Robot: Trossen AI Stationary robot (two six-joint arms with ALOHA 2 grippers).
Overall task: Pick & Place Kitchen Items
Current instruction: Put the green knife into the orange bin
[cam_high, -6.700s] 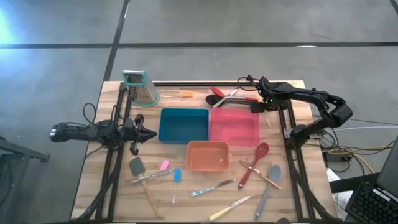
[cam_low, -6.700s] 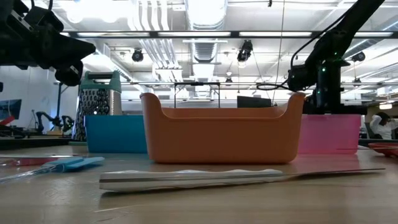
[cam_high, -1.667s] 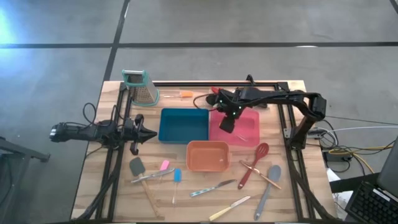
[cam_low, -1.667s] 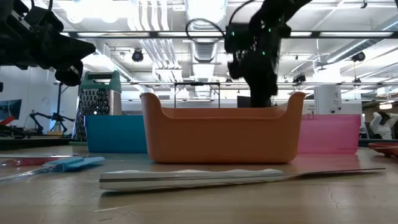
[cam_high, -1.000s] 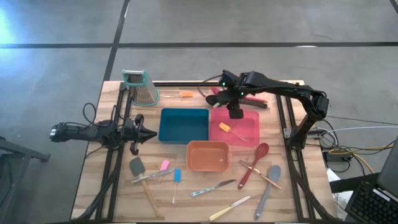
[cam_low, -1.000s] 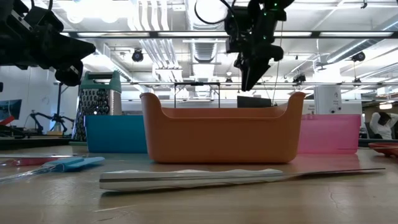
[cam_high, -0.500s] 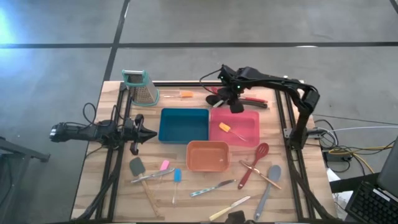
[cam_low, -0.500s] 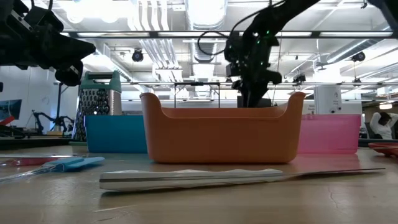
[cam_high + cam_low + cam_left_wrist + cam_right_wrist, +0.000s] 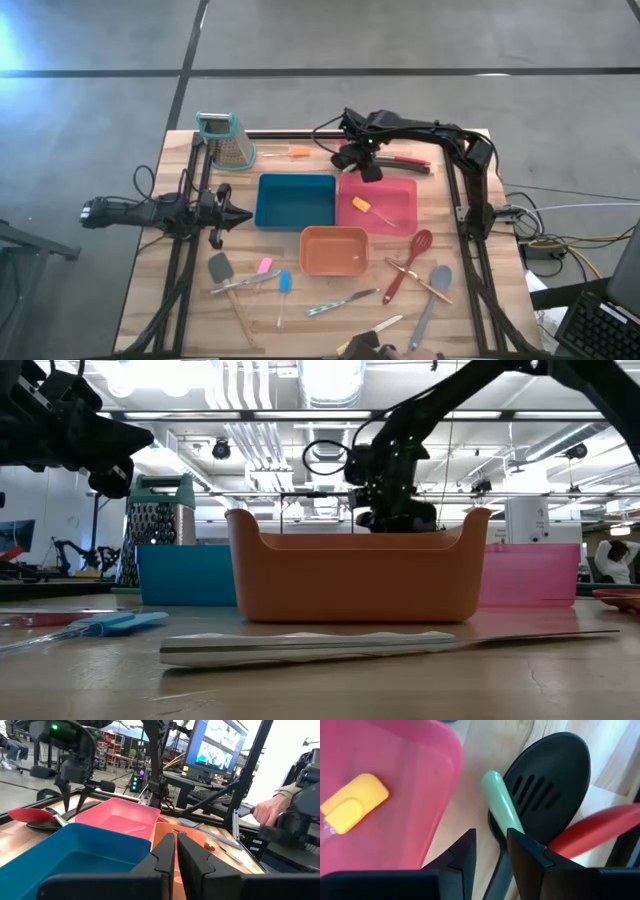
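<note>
My right gripper (image 9: 368,172) is open and hangs low just past the pink tray's far rim (image 9: 378,179). In the right wrist view, its fingers (image 9: 490,840) stand over a mint-green knife handle (image 9: 502,807), which lies on a black slotted spoon (image 9: 550,775) beside a red spoon (image 9: 592,832). It touches none of them. A yellow-headed spatula (image 9: 362,206) lies inside the pink tray. My left gripper (image 9: 240,214) waits shut at the table's left, level, pointing at the blue tray (image 9: 295,200).
An orange tray (image 9: 335,250) sits nearer than the other two trays. A grater (image 9: 228,140) and an orange spatula (image 9: 298,152) are at the far edge. Spoons (image 9: 410,262), knives (image 9: 345,300) and small spatulas (image 9: 265,268) lie along the near side. A person's hand (image 9: 265,812) reaches in at the near edge.
My right gripper has moved from beyond the pink tray's far right corner to the left and slightly toward the far edge. It has risen a little and is now over the black and red spoons. The yellow spatula is now in the pink tray. A hand has come in at the near edge.
</note>
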